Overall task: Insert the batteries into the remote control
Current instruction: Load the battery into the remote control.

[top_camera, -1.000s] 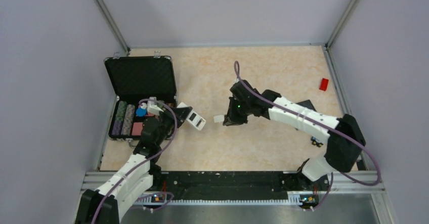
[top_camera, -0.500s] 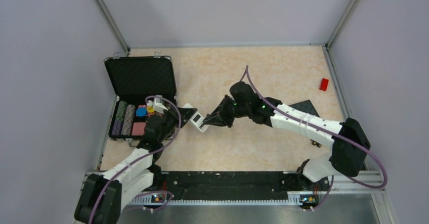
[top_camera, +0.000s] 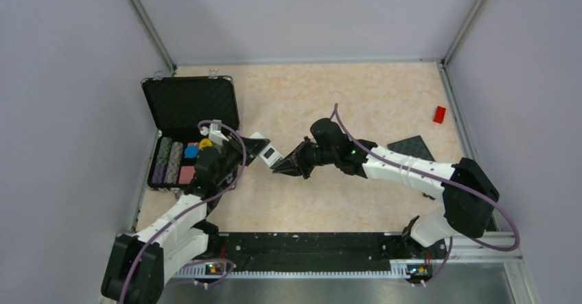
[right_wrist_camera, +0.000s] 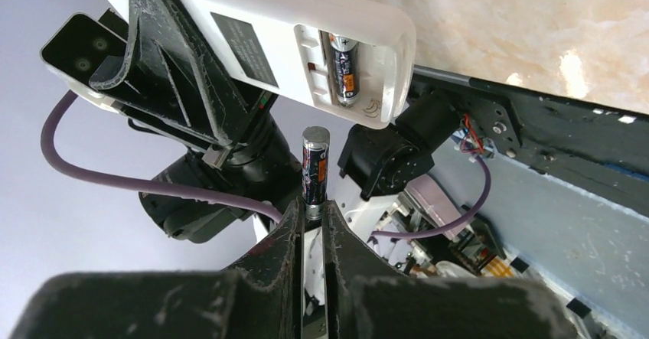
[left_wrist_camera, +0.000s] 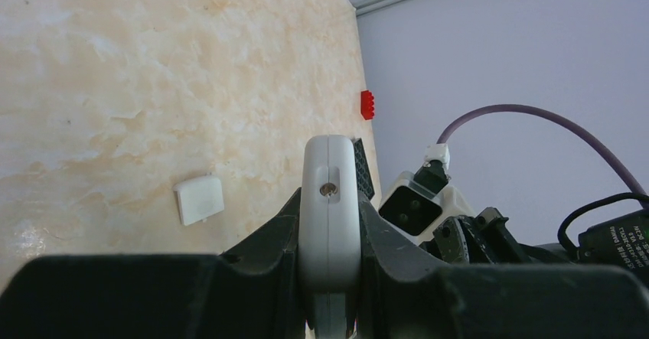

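My left gripper (top_camera: 255, 150) is shut on the white remote control (top_camera: 269, 154) and holds it above the table, edge-on between the fingers in the left wrist view (left_wrist_camera: 331, 224). In the right wrist view the remote (right_wrist_camera: 260, 37) shows its open back compartment with one battery (right_wrist_camera: 344, 67) seated in it. My right gripper (top_camera: 278, 169) is shut on the second battery (right_wrist_camera: 314, 172), which stands out past the fingertips just below the open compartment, close to it but apart. The remote's red button face is hidden.
The small white cover piece (left_wrist_camera: 199, 199) lies on the table beyond the remote. An open black case (top_camera: 189, 105) with colourful chips stands at the left. A red block (top_camera: 439, 114) lies far right, and a black mat (top_camera: 412, 146) is behind the right arm.
My right gripper has swung left with the battery, from mid-table to right beside the remote. My left gripper has raised and turned the remote toward it.
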`<state>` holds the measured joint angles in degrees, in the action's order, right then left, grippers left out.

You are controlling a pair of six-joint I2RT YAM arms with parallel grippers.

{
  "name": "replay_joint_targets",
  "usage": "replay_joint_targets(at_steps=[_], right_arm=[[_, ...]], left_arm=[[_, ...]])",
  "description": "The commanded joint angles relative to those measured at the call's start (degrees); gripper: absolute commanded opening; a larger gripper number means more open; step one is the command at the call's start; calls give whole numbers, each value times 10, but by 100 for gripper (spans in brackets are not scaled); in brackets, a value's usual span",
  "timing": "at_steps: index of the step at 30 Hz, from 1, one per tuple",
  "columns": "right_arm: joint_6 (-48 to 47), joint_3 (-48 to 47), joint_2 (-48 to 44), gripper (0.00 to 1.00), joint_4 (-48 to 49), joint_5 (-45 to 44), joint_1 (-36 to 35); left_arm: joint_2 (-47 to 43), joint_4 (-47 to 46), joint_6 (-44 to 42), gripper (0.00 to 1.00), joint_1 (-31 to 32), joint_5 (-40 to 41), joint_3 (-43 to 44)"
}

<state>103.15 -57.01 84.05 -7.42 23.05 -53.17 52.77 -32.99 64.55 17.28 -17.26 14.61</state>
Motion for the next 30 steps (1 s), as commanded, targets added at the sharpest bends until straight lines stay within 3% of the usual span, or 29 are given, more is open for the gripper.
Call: replay_joint_targets(at_steps=[1,30], right_arm=[[42,0,3,3,31,21,-6],[78,30,20,1,31,21,-6]], left_arm=[[-8,6,0,0,-3,-10,28],[-13,135,12,0,-2,-22,91]])
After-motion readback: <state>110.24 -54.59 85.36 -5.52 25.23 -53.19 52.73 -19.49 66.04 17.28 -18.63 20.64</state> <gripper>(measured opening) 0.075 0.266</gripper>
